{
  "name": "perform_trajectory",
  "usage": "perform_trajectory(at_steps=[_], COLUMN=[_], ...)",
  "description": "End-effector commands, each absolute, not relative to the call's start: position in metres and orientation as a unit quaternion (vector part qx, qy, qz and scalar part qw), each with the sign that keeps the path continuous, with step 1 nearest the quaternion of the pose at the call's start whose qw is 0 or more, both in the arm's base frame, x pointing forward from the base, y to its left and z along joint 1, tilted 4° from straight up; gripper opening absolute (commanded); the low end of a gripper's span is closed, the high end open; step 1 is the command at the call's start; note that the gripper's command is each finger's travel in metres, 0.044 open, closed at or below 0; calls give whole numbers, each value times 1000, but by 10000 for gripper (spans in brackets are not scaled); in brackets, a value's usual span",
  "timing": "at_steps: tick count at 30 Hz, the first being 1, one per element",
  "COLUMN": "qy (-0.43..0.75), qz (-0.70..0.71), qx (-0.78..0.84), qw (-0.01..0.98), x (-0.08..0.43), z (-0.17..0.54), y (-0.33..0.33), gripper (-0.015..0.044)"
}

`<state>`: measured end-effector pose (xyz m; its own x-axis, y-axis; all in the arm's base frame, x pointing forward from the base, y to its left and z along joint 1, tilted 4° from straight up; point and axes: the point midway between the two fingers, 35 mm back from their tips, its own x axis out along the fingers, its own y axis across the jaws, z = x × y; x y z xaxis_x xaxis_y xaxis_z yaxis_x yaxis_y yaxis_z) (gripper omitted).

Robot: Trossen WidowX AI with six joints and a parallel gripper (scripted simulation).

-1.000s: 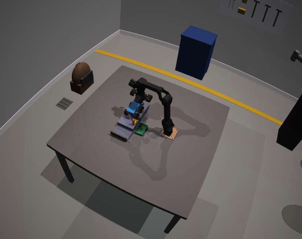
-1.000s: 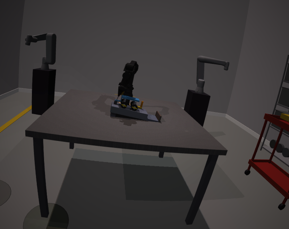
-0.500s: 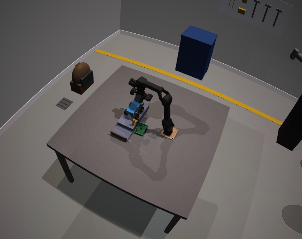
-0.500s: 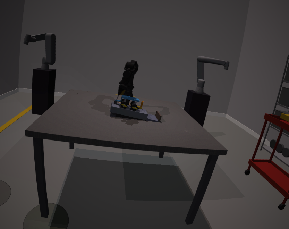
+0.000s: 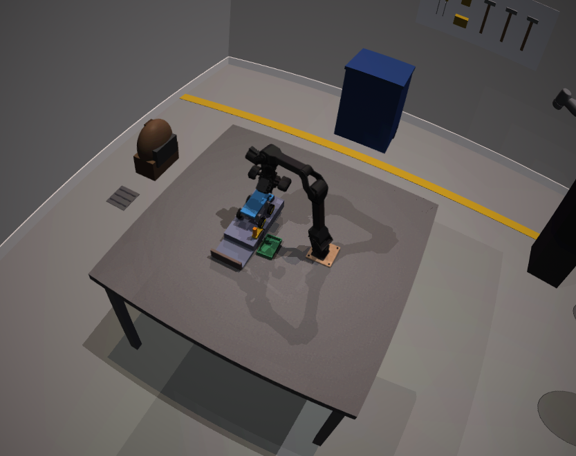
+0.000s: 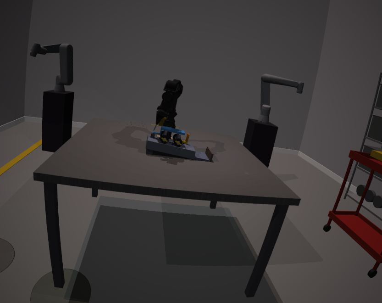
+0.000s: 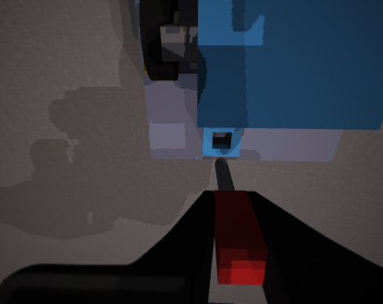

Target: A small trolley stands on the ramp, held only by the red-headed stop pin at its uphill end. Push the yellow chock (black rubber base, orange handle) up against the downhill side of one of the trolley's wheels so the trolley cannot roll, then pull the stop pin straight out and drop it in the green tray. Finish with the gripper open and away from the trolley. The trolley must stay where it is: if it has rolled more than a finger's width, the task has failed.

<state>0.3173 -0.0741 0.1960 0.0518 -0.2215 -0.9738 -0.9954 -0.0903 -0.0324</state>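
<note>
The blue trolley (image 5: 256,203) (image 6: 171,131) (image 7: 293,69) stands on the grey ramp (image 5: 238,236) (image 6: 184,151) (image 7: 166,138). The yellow chock with the orange handle (image 5: 255,231) (image 6: 186,138) sits right at the downhill side of a trolley wheel, on the side of the green tray. My gripper (image 5: 264,188) (image 7: 228,200) is at the trolley's uphill end, shut on the red head of the stop pin (image 7: 237,235). The pin's dark shaft points at the square hole in the trolley's blue lug (image 7: 221,139). Its tip lies just outside that hole. The green tray (image 5: 268,246) lies beside the ramp's lower part.
A brown stop bar (image 5: 225,258) (image 6: 209,153) closes the ramp's foot. My arm's base plate (image 5: 323,255) stands to the right of the tray. A black trolley wheel (image 7: 159,41) shows at the ramp's edge in the wrist view.
</note>
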Motion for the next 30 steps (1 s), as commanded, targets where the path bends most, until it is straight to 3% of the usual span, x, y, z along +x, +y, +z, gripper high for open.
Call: perform_trajectory(at_steps=[1, 16, 30], qy=[521, 522, 523], qz=[448, 448, 449], qx=[-586, -586, -586], qw=[429, 429, 427], x=[318, 318, 271], z=[198, 201, 196], y=[-83, -102, -107], gripper=[0, 0, 0])
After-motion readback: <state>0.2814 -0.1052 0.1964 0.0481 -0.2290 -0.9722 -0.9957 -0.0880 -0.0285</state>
